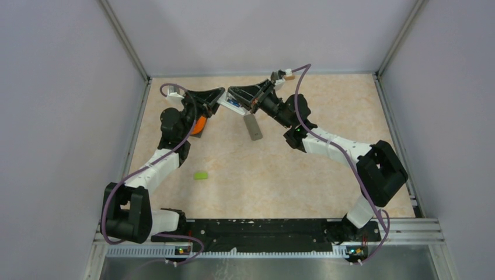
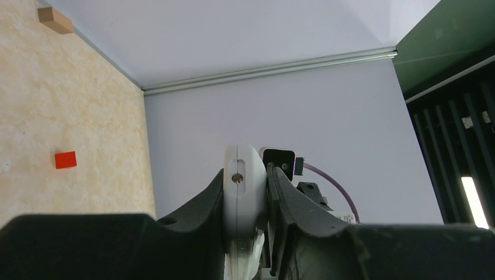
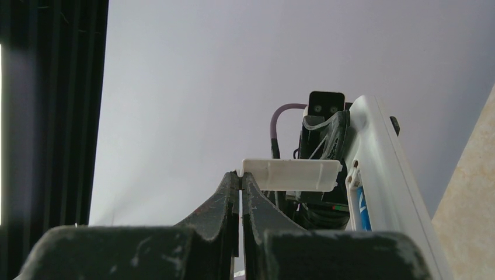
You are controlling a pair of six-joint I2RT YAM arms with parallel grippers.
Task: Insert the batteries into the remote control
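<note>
The white remote control (image 2: 245, 186) is held up off the table, and my left gripper (image 2: 246, 175) is shut on its end. In the top view the left gripper (image 1: 218, 97) and right gripper (image 1: 231, 93) meet tip to tip at the back of the table, with the remote (image 1: 225, 105) between them. My right gripper (image 3: 240, 175) is shut on the edge of a thin white battery cover (image 3: 292, 174). The cover hangs just beside the remote (image 3: 379, 169). Two blue batteries lie in the open compartment.
A grey oblong piece (image 1: 252, 126) lies on the table below the grippers. A green piece (image 1: 200, 175) sits mid-table and an orange thing (image 1: 199, 124) lies under the left arm. A wooden block (image 1: 288, 74) is at the back wall, and a red block (image 2: 65, 159) rests on the table.
</note>
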